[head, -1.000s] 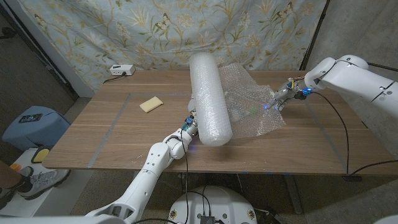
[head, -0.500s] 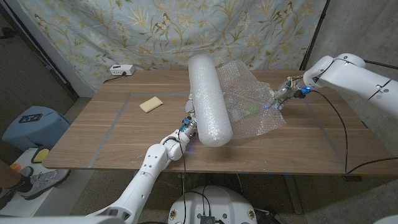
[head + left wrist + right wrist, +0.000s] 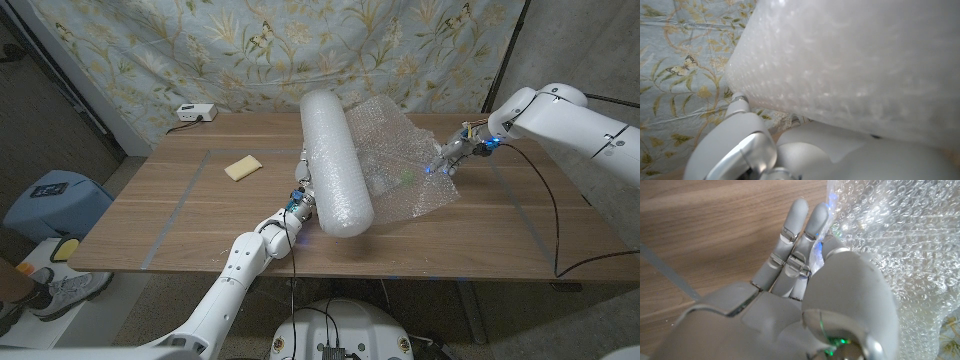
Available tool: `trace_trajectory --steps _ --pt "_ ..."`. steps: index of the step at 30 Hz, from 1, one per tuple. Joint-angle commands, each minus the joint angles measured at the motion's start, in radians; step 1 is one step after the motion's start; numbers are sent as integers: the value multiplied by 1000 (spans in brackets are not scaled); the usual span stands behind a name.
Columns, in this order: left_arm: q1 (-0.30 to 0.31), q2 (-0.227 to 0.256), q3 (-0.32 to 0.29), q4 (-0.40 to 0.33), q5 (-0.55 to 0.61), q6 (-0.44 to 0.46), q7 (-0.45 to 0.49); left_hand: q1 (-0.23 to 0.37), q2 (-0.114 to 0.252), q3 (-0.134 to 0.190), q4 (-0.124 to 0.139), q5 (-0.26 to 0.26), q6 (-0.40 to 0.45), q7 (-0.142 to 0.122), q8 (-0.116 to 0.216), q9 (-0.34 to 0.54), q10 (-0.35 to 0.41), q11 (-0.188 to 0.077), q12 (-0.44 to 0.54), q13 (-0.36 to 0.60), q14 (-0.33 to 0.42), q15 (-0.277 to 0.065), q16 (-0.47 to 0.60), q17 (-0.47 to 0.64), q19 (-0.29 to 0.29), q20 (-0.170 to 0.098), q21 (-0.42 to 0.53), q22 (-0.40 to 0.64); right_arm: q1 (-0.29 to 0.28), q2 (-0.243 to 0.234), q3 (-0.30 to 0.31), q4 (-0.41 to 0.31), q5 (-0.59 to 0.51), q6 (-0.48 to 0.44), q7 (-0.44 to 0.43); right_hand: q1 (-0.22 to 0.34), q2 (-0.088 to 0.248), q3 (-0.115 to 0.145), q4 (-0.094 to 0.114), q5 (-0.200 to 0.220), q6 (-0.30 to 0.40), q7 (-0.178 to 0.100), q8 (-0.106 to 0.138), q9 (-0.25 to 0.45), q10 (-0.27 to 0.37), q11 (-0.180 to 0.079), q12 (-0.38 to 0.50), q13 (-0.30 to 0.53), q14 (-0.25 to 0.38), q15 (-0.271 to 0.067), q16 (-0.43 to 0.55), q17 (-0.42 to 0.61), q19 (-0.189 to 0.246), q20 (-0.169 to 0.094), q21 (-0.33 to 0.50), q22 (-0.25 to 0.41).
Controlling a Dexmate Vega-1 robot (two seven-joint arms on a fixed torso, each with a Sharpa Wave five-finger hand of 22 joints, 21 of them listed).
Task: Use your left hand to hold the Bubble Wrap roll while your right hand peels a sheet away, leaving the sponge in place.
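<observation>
The roll of bubble wrap [image 3: 335,160] lies across the middle of the bench [image 3: 180,215], running from its far side toward the near edge. The left hand [image 3: 300,192] presses against the roll's left side; whether its fingers grip cannot be told. A loose sheet [image 3: 405,165] spreads to the roll's right, its edge pinched by the right hand [image 3: 447,155]. The sponge [image 3: 242,167] sits well left, apart. A white box [image 3: 196,113] rests at the far left corner.

The bench [image 3: 180,215] is matt brown wood with visible grain; the Bubble Wrap roll [image 3: 335,160] is cloudy, bumpy plastic film; its loose sheet [image 3: 410,165] is clear and glinting; the right robot hand [image 3: 805,285] is smooth grey plastic; the sponge [image 3: 242,167] looks matt yellow.
</observation>
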Motion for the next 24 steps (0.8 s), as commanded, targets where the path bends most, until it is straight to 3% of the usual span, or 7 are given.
trace_trajectory --steps 1,24 --pt "10 6 2 -16 -8 -4 8 -4 3 6 2 3 -60 -12 3 2 -6 3 3 3 -2 0 2 1 7 3 3 4 -13 -23 15 -12 8 -7 -6 9 -6 8 1 7 11 1 -1 5 8 3 -3 7 6 -1 -1 2 -7 -50 8 -1" --pt "30 -6 16 -33 -24 -19 27 -7 5 9 2 3 -60 -12 3 2 -10 3 2 3 1 0 2 1 11 3 4 4 -25 -60 26 -12 -4 -1 11 10 -9 9 -1 8 15 3 -5 7 15 4 -9 6 9 -2 -5 3 -14 -50 24 -2"
